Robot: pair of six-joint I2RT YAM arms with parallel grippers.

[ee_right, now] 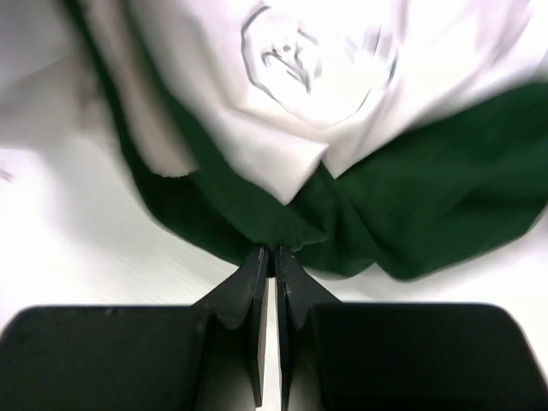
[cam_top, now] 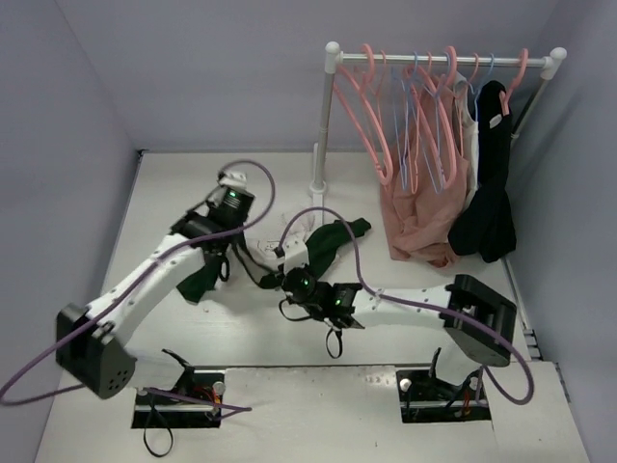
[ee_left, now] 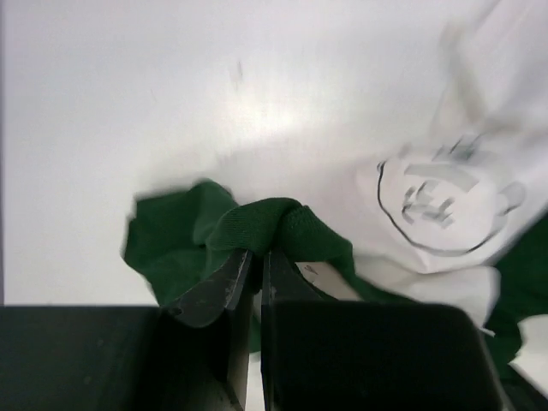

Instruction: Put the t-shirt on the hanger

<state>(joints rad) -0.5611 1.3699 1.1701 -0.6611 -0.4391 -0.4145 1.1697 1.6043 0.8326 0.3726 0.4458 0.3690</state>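
The t-shirt point(cam_top: 333, 241) lies bunched on the table between my two arms, its green parts showing and its white body hard to tell from the white table. My left gripper point(cam_top: 218, 258) is shut on a fold of its dark green cloth point(ee_left: 257, 224); the white body with a round printed face point(ee_left: 445, 205) lies to the right. My right gripper point(cam_top: 289, 272) is shut on a ribbed dark green edge point(ee_right: 272, 231), with the white printed body point(ee_right: 317, 60) beyond it. Several pink hangers point(cam_top: 371, 125) hang on the rail at the back right, away from both grippers.
A white clothes rack point(cam_top: 328, 116) stands at the back right. It carries light-blue hangers point(cam_top: 416, 116), a salmon-pink garment point(cam_top: 419, 212) and a black garment point(cam_top: 487, 207). Purple cables loop over both arms. Grey walls close the left and right sides.
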